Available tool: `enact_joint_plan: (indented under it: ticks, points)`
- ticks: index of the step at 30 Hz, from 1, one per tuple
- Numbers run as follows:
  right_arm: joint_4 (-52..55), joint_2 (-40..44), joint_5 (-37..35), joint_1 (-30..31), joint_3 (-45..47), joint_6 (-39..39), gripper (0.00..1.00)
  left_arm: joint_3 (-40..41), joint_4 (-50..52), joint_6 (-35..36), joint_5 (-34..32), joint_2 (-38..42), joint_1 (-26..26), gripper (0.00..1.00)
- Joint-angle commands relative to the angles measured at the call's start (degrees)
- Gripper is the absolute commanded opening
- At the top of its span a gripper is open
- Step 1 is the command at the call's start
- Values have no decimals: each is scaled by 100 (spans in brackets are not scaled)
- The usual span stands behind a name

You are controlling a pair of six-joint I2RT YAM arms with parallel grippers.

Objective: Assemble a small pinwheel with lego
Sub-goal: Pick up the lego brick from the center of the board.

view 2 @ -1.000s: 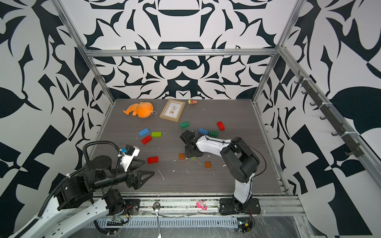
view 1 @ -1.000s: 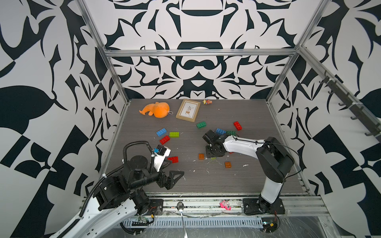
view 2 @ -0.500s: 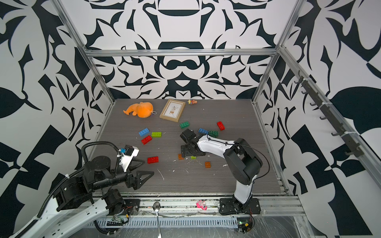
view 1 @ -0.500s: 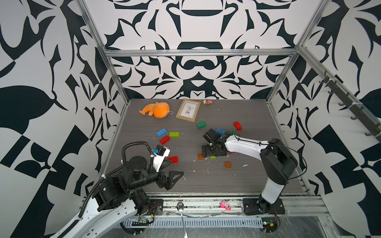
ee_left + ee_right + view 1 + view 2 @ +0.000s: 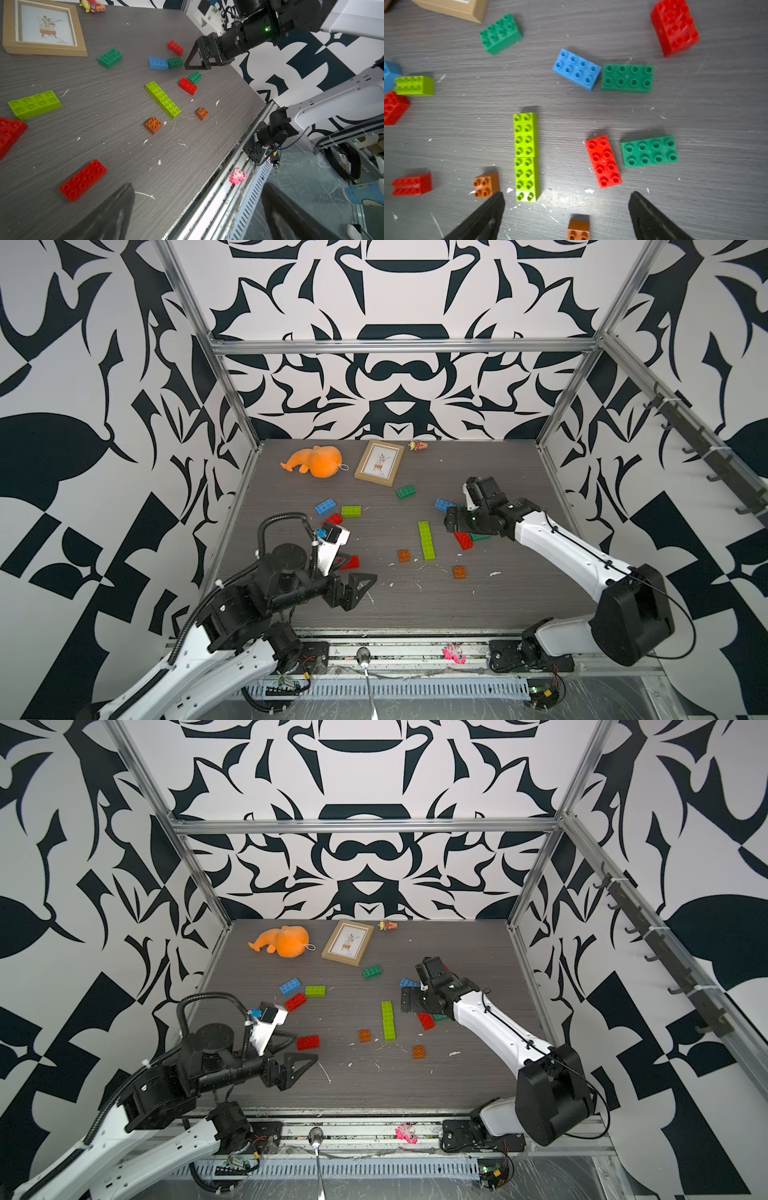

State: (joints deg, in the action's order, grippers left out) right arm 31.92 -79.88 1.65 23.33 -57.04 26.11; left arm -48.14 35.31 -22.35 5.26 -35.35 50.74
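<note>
Moved rightward since 1 second ago, the right hand (image 5: 455,521) hangs released near a red brick (image 5: 463,540) in both top views; 2 lime bricks (image 5: 388,1020) lie end to end on the counter (image 5: 374,1085). Left wrist view: the left hand (image 5: 198,187) gapes, empty. Right wrist view: the lime bricks (image 5: 527,156) lie ahead of the splayed right hand (image 5: 566,193).

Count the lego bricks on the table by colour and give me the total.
Red bricks: 4
Blue bricks: 2
Dark green bricks: 3
Lime green bricks: 3
Orange-brown bricks: 2
Total: 14
</note>
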Motion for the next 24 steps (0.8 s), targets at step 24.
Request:
enact_joint_plan:
  ticks: [24]
  points:
    - [-313,-2005,248,-224,-949,-687,89,-142,-2054,1397,1226,-1870,-7,100]
